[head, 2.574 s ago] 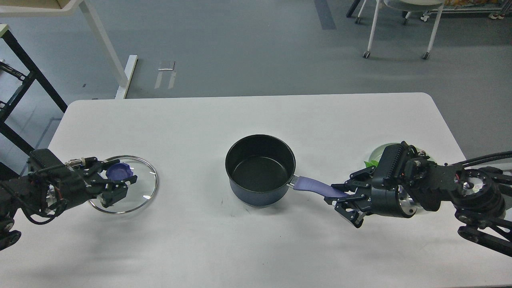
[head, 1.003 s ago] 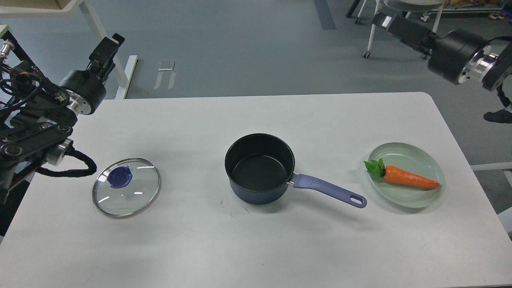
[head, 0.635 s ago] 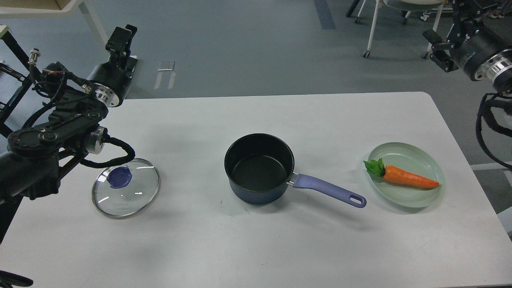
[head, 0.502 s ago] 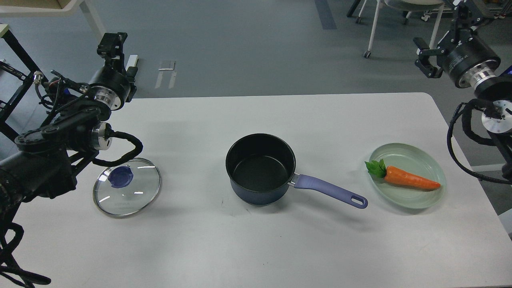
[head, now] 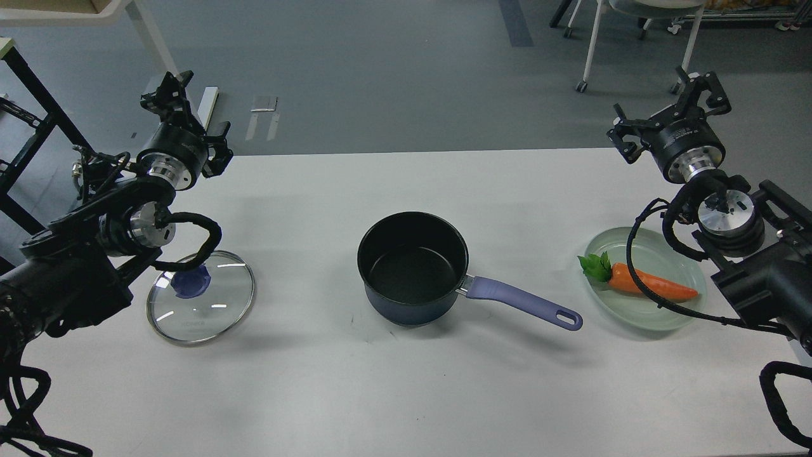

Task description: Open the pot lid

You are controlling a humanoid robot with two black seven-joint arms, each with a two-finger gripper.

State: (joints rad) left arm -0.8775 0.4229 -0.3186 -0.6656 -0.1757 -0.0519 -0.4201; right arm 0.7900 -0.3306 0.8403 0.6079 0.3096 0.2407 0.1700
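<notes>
The dark blue pot [head: 412, 266] stands open and empty at the middle of the white table [head: 406, 393], its purple handle [head: 520, 303] pointing right. The glass lid [head: 202, 298] with a blue knob [head: 188, 279] lies flat on the table at the left, apart from the pot. My left gripper [head: 192, 120] is raised above the table's far left edge, open and empty, well away from the lid. My right gripper [head: 666, 109] is raised above the far right corner, open and empty. A cable of my left arm crosses part of the knob.
A pale green plate [head: 666, 314] with an orange carrot [head: 653, 285] sits at the right, partly behind my right arm's cable. A white chair [head: 634, 38] and a white table leg [head: 171, 70] stand on the grey floor beyond the table.
Both grippers let go and pulled up and back: the left off the lid, the right off the pot handle. Both arms have since folded in toward the table's far corners. Lid and pot stay put.
</notes>
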